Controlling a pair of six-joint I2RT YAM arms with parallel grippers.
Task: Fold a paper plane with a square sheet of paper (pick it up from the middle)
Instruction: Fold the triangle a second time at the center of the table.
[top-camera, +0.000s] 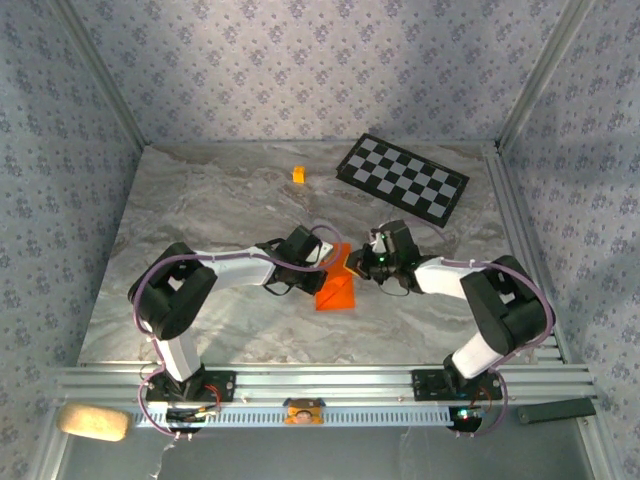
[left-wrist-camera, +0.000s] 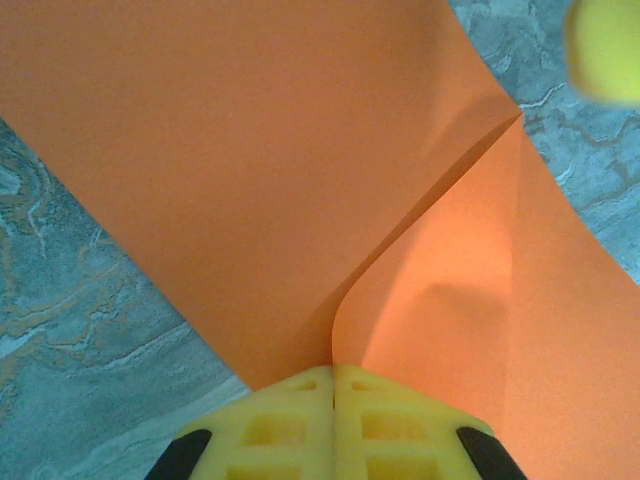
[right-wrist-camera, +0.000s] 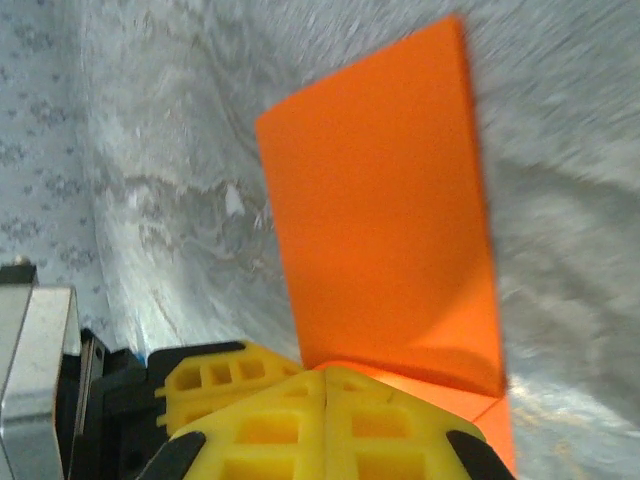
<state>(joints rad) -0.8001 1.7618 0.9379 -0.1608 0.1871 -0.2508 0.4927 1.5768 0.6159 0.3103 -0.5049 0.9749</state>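
Observation:
The square sheet of paper (top-camera: 335, 288) is bright orange, partly folded, and lies mid-table between the two grippers. My left gripper (top-camera: 325, 258) is shut, and in the left wrist view the paper (left-wrist-camera: 250, 150) runs as a crease straight into its closed yellow tips (left-wrist-camera: 333, 368). My right gripper (top-camera: 362, 262) faces it from the right, also shut. In the right wrist view its tips (right-wrist-camera: 325, 372) hover over the paper (right-wrist-camera: 380, 200) by its raised fold; the big part beyond them lies flat. I see no paper between them. The left gripper's fingers (right-wrist-camera: 215, 380) show just beside.
A black-and-white checkered board (top-camera: 402, 178) lies at the back right, and a tiny orange-yellow cube (top-camera: 298, 174) at the back centre. Metal rails (top-camera: 320, 385) run along the near edge. A tan pad (top-camera: 93, 422) sits off the table at front left.

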